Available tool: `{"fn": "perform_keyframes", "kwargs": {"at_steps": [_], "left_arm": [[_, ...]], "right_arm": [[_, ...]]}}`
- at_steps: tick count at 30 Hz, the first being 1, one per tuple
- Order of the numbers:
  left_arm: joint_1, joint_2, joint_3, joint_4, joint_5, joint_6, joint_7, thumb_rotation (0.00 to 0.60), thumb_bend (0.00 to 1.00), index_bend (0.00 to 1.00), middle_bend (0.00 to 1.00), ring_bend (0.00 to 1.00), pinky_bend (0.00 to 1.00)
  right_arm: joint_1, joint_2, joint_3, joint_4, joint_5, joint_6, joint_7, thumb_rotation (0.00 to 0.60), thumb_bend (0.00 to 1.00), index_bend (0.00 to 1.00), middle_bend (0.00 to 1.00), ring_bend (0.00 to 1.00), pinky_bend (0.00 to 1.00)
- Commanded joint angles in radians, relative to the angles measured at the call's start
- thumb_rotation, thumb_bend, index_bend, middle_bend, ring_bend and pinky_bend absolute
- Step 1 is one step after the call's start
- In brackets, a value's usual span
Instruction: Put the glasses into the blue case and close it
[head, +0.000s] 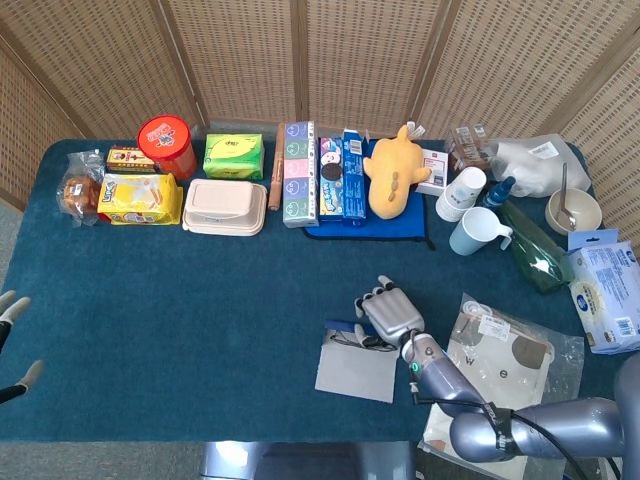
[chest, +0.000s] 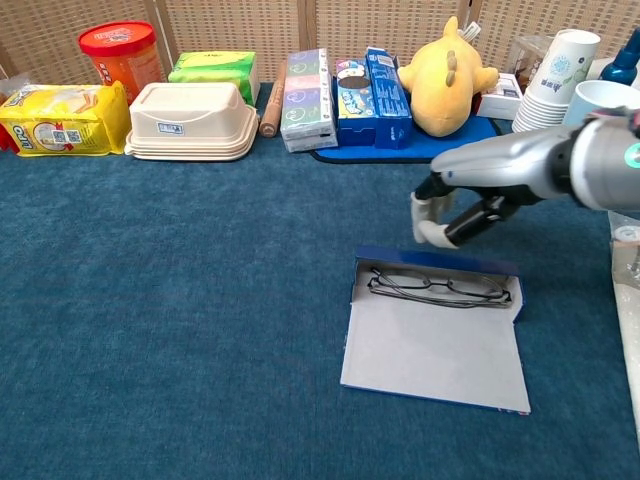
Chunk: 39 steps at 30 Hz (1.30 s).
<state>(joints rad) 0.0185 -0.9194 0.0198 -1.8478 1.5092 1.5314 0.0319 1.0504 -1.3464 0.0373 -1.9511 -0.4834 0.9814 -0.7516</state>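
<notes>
The thin dark-framed glasses (chest: 436, 287) are seen folded inside the open blue rectangular case (chest: 434, 262), lying along its rear wall. The case's pale grey lid flap (chest: 432, 348) is laid flat on the dark blue tablecloth (chest: 180, 300), extending toward the camera in the chest view. The case is placed near the middle of the table, well in front of the row of goods at the back.

The right hand (chest: 447, 216) is held just above and behind the case's rear wall, near its middle in the chest view. Its fingers (chest: 428, 232) are curled downward and nothing is gripped; whether the wall is touched cannot be told. In the head view the same hand (head: 389, 315) is seen over the case's far right corner.

Only the fingertips of the left hand (head: 10, 340) are shown at the left edge of the head view, spread apart and holding nothing.

Behind the case, a yellow plush toy (chest: 444, 76) is lying on a blue mat (chest: 420, 140), beside a stack of white paper cups (chest: 551, 82).
</notes>
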Motion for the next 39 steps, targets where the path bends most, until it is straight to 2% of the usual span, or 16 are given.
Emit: {"fn": "perform_keyframes", "kwargs": {"at_steps": [1, 10, 22, 29, 35, 39], "left_arm": [[0.0, 0.0, 0.0, 0.001, -0.001, 0.0, -0.001, 0.6, 0.28, 0.09, 0.06, 0.0, 0.0], [0.005, 0.001, 0.0, 0.009, -0.004, 0.002, -0.009, 0.6, 0.28, 0.09, 0.06, 0.0, 0.0], [0.002, -0.001, -0.001, 0.014, -0.001, -0.004, -0.012, 0.6, 0.28, 0.09, 0.06, 0.0, 0.0], [-0.004, -0.006, -0.003, 0.009, 0.002, -0.011, -0.006, 0.6, 0.28, 0.08, 0.05, 0.0, 0.0], [-0.007, -0.008, -0.004, 0.008, 0.004, -0.014, -0.004, 0.6, 0.28, 0.08, 0.06, 0.0, 0.0], [-0.007, -0.009, -0.004, 0.008, 0.002, -0.015, -0.004, 0.6, 0.28, 0.08, 0.06, 0.0, 0.0]], "right_arm": [[0.023, -0.02, 0.01, 0.019, 0.019, -0.025, -0.002, 0.185, 0.58, 0.33, 0.32, 0.22, 0.09], [0.068, -0.042, 0.0, 0.022, 0.043, -0.04, -0.016, 0.188, 0.58, 0.33, 0.32, 0.22, 0.09], [0.06, 0.011, -0.051, -0.112, -0.002, -0.005, -0.016, 0.185, 0.58, 0.34, 0.33, 0.23, 0.09], [0.028, 0.041, -0.095, -0.189, -0.049, 0.065, -0.019, 0.171, 0.57, 0.34, 0.33, 0.23, 0.09], [0.007, 0.069, -0.11, -0.194, -0.053, 0.119, -0.02, 0.173, 0.58, 0.34, 0.33, 0.23, 0.09], [-0.001, 0.092, -0.111, -0.174, -0.033, 0.113, -0.006, 0.176, 0.58, 0.34, 0.33, 0.23, 0.09]]}}
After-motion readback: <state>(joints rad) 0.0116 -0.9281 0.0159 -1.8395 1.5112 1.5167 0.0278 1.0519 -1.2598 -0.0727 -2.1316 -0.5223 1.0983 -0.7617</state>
